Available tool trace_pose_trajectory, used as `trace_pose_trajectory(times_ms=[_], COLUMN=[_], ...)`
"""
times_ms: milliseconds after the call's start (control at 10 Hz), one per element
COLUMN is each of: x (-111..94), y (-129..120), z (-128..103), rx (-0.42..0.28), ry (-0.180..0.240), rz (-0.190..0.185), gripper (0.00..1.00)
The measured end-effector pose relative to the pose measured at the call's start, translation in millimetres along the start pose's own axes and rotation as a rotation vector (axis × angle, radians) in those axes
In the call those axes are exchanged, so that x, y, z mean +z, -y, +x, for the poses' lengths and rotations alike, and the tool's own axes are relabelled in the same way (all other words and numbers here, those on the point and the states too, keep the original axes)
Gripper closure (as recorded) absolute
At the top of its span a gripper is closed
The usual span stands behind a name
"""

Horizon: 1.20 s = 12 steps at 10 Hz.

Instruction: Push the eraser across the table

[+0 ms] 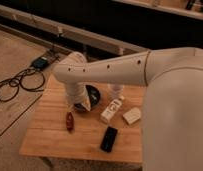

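Note:
The eraser point(109, 139), a flat black block, lies on the light wooden table point(50, 137) near its front edge, right of centre. My white arm reaches in from the right and bends down over the middle of the table. The gripper point(82, 105) points down at the end of the arm, well above the tabletop. It is behind and to the left of the eraser, apart from it.
A small dark-red item point(70, 121) lies left of the eraser. A white oblong object point(111, 109) and a white block point(132, 116) lie behind the eraser. A dark round object point(94, 95) sits beside the gripper. Cables point(15, 85) lie on the floor at left.

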Motion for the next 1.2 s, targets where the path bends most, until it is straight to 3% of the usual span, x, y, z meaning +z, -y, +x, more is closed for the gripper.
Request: trace_pose_trajectory(times_ms=[1200], x=[4.5], y=[4.0], z=[0.8], rx=[-0.001], ry=[-0.009], rz=[0.005], gripper=[0.35])
